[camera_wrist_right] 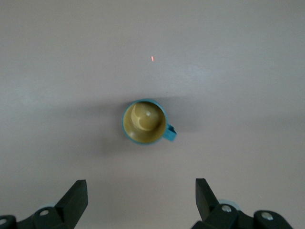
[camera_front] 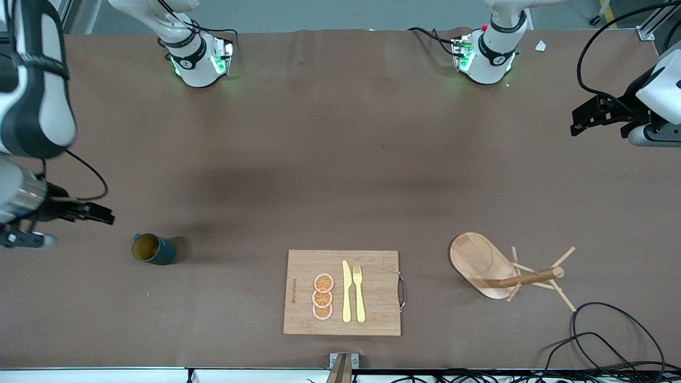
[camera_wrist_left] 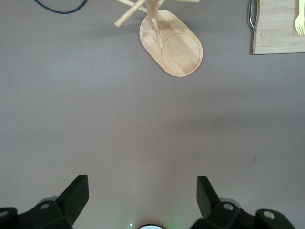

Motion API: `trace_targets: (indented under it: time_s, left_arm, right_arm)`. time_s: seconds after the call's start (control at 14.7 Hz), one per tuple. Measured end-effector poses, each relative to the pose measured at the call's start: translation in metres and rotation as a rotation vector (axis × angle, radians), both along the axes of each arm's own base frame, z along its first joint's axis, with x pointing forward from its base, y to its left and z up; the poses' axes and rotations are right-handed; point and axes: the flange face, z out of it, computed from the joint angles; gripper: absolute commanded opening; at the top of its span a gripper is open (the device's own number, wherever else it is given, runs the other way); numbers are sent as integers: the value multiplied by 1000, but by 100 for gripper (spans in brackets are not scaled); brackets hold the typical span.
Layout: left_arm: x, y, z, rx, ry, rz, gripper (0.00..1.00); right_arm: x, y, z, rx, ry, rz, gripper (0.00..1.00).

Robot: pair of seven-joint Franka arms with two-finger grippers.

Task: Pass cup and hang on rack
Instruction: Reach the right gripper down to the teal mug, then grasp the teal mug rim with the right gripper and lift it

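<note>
The dark teal cup (camera_front: 153, 249) stands upright on the brown table toward the right arm's end; the right wrist view shows its tan inside (camera_wrist_right: 144, 122) and its small handle. My right gripper (camera_front: 106, 217) hangs open and empty above the table beside the cup, its open jaws (camera_wrist_right: 141, 186) short of it. The wooden rack (camera_front: 505, 268) stands toward the left arm's end, with an oval base, a central post and thin pegs; it also shows in the left wrist view (camera_wrist_left: 178, 52). My left gripper (camera_front: 577, 125) is open and empty, high over bare table (camera_wrist_left: 143, 183).
A rectangular cutting board (camera_front: 372, 314) with a yellow knife, a fork and three orange slices lies between cup and rack, near the front edge; its corner shows in the left wrist view (camera_wrist_left: 276, 33). Black cables (camera_front: 601, 330) lie near the rack at the front edge.
</note>
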Motion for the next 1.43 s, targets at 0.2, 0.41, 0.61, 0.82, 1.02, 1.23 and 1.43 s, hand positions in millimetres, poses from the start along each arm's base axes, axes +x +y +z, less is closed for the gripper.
trace_targets:
  time_s: [0.2, 0.41, 0.61, 0.82, 1.02, 1.23, 1.43]
  left_arm:
    - [3, 5, 1, -2, -19, 9, 100]
    - [5, 8, 2, -3, -32, 17, 100]
    - [6, 17, 2, -3, -39, 33, 100]
    - [7, 17, 3, -3, -42, 34, 100]
    - [6, 17, 2, -3, -37, 34, 100]
    - [6, 18, 1, -3, -34, 32, 100]
    - [6, 18, 1, -3, -34, 32, 100]
  right_arm:
    - [17, 21, -58, -9, 7, 31, 100]
    - [26, 30, -105, -16, 10, 43, 100]
    - [29, 34, -143, -19, 27, 50, 86]
    - [29, 37, -161, 3, 41, 36, 59]
    - [28, 38, -165, 16, 45, 26, 26]
    - [28, 39, -165, 17, 47, 26, 8]
    - [28, 40, -165, 17, 48, 28, 2]
